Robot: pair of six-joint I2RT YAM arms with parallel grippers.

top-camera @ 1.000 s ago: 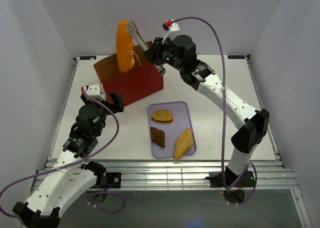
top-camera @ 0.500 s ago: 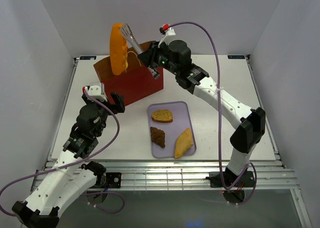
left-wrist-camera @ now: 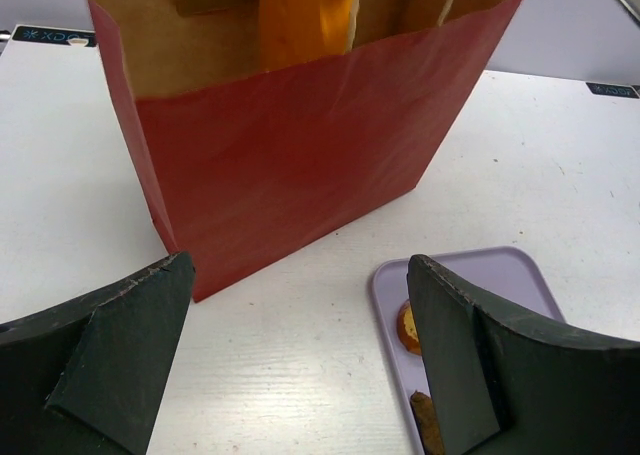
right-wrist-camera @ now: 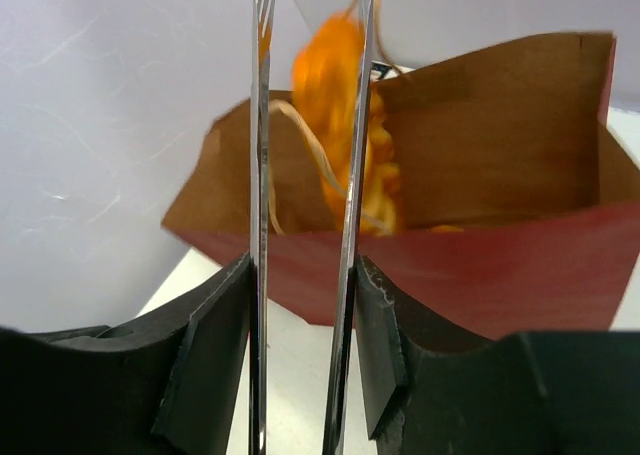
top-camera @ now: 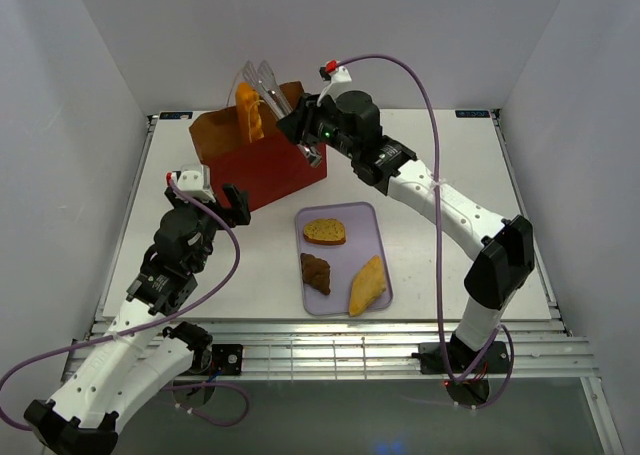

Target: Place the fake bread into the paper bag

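The red paper bag (top-camera: 268,172) stands upright at the back left. A long orange loaf (top-camera: 248,113) stands on end in its mouth, its lower part inside. My right gripper (top-camera: 298,125) holds metal tongs (top-camera: 262,80), whose arms are spread above the loaf; whether they touch it I cannot tell. In the right wrist view the blurred loaf (right-wrist-camera: 345,105) shows between the tong arms (right-wrist-camera: 350,225), over the bag (right-wrist-camera: 480,265). My left gripper (left-wrist-camera: 300,365) is open and empty, well above the table in front of the bag (left-wrist-camera: 290,145).
A lavender tray (top-camera: 386,265) lies right of the left gripper, in front of the bag. It holds a toast slice (top-camera: 324,231), a dark brown piece (top-camera: 316,273) and an orange wedge (top-camera: 366,285). The tray's corner (left-wrist-camera: 500,275) shows in the left wrist view.
My right arm lowered the tongs and loaf over the bag. The loaf has gone down from high above the bag into its mouth, and the tong arms have spread. The left arm is still.
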